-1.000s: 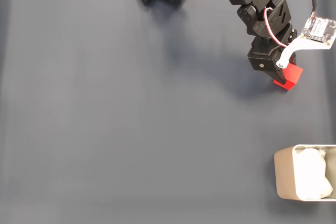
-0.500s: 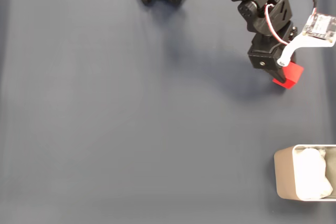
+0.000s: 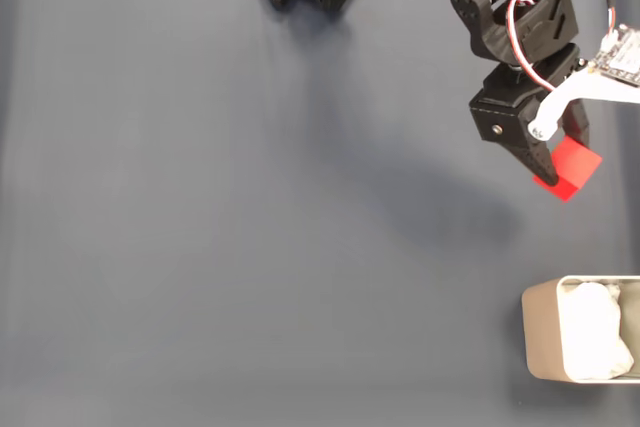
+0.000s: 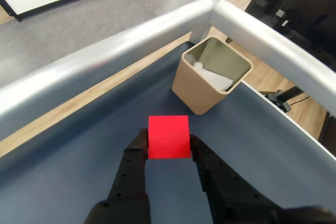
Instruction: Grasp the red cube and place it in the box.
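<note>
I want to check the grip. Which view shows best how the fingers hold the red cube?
The wrist view: the red cube sits squarely between both fingers. In the fixed view, the arm partly hides the cube.

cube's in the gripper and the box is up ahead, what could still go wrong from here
1. The gripper pinches the red cube only at its fingertips, with most of the cube sticking out ahead, so it could slip or twist on the way.
2. The box sits at the frame's lower right edge in the fixed view, near the mat's edge; a release short of its rim drops the cube outside.
3. White padding fills part of the box, so the cube may bounce or sit high.
</note>
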Controlling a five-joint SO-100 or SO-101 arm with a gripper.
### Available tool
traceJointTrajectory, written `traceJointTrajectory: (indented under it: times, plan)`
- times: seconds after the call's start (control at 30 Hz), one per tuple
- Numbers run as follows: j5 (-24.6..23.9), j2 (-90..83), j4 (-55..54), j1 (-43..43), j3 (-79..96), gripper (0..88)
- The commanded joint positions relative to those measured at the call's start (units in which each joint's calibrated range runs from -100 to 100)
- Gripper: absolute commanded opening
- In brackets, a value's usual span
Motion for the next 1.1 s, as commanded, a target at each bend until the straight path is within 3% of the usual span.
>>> traceJointTrajectory:
  times: [0.0,0.47,1.07]
  plan:
    - [-0.2,-1.65,1.65,2.3,-8.02,10.4]
    - [-0.54,13.25,6.41,6.92,-31.38,10.7]
    - [-0.49,28.33,6.08,8.48,-47.26,10.7]
